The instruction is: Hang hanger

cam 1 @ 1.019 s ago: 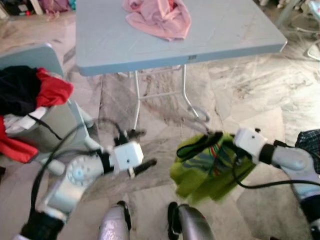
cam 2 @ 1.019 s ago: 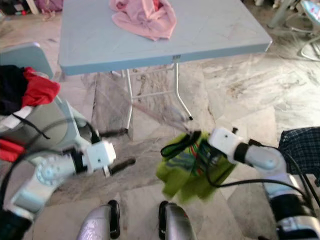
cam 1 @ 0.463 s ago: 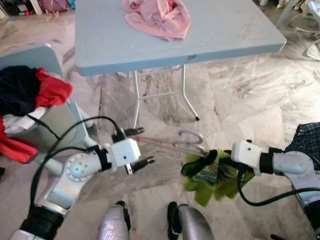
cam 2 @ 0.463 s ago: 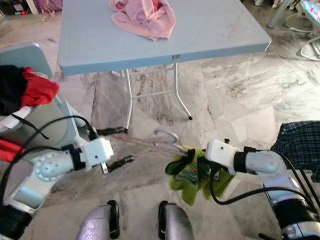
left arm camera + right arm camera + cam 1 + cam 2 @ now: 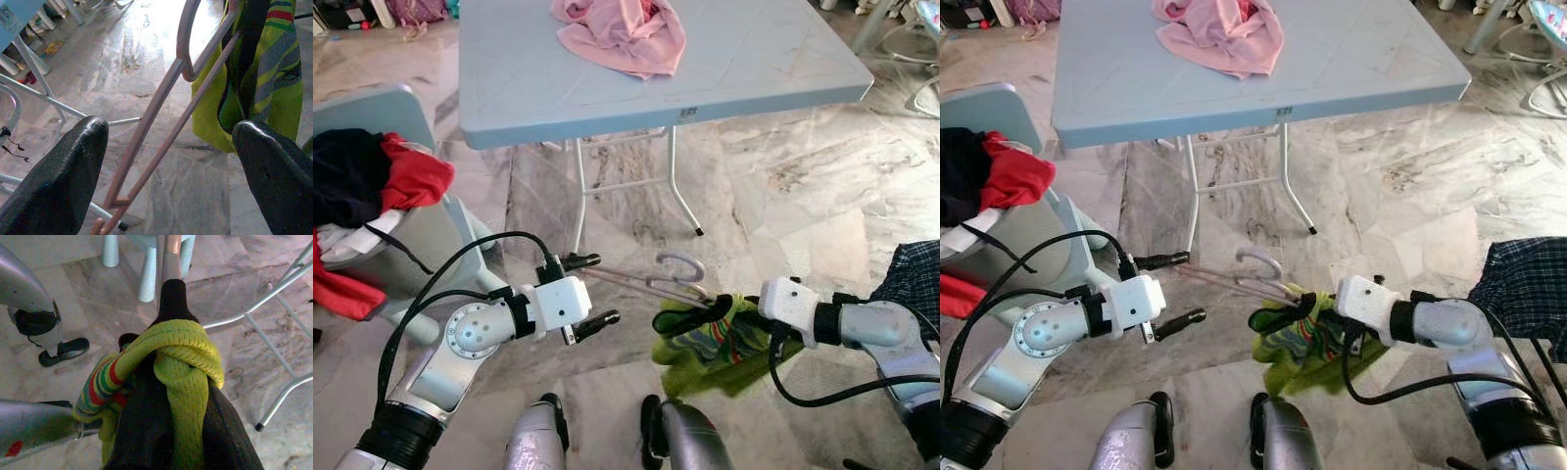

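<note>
One hanger point(image 5: 646, 284) between both end effectors.

A thin pinkish metal hanger point(image 5: 646, 285) lay slanted in mid-air between the arms. Its hook curved upward. A lime-green striped garment point(image 5: 720, 333) draped from one end.

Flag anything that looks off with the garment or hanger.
The lime-green striped garment is bunched and pinched between the right gripper fingers, over just one end of the pink wire hanger, which slants between the open left gripper fingers.
</note>
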Robot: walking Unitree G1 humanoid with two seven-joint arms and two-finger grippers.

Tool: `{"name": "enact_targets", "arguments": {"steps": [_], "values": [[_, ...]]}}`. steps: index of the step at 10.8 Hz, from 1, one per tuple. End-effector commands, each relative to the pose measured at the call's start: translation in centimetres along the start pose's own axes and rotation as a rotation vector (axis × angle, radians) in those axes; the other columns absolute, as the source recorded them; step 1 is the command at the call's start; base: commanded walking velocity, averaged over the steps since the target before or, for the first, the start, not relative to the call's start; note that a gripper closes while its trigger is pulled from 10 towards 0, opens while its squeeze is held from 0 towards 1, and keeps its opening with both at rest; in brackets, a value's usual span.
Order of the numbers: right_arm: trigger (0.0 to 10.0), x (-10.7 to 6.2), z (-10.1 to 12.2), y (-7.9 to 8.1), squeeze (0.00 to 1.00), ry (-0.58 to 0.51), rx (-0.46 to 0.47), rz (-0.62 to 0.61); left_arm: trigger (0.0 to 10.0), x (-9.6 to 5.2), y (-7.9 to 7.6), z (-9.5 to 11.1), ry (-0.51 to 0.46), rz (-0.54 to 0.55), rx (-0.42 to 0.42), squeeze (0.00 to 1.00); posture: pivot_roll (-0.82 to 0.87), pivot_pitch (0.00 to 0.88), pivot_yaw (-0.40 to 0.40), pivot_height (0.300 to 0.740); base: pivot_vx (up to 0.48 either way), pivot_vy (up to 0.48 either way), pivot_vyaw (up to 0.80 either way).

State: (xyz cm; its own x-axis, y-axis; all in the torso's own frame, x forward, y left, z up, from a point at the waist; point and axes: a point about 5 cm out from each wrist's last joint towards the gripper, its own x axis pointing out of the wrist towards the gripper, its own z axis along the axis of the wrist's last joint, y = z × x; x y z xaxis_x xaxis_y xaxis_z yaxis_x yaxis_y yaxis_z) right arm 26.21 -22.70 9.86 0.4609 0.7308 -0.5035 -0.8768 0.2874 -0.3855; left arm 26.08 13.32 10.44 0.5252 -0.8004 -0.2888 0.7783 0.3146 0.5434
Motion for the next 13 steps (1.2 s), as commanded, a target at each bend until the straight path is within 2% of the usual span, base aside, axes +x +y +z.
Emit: {"name": "enact_targets", "arguments": {"steps": [1,2,12,13], "values": [[10.0,-0.2,0.2,0.1,0.0,0.008,-0.005,0.011,10.0,0.1,-0.4,-0.1,-0.001,-0.019,0.002,0.0,0.0,0.0,0.0,0.74,0.0,0.0,0.0],[10.0,-0.1,0.6,-0.1,0.0,-0.024,0.03,-0.005,10.0,0.4,-0.9,0.0,-0.009,-0.036,0.002,0.0,-0.02,0.223,-0.027,0.74,0.0,0.0,0.0],[10.0,-0.3,0.3,0.4,0.0,-0.004,0.036,0.004,10.0,0.9,-1.7,0.2,-0.019,-0.055,0.01,0.0,-0.03,0.23,-0.025,0.74,0.0,0.0,0.0],[10.0,-0.3,0.1,0.5,0.0,0.006,0.071,-0.009,10.0,0.5,-1.2,-0.5,0.01,-0.008,0.019,0.0,-0.03,0.23,-0.023,0.74,0.0,0.0,0.0]]}}
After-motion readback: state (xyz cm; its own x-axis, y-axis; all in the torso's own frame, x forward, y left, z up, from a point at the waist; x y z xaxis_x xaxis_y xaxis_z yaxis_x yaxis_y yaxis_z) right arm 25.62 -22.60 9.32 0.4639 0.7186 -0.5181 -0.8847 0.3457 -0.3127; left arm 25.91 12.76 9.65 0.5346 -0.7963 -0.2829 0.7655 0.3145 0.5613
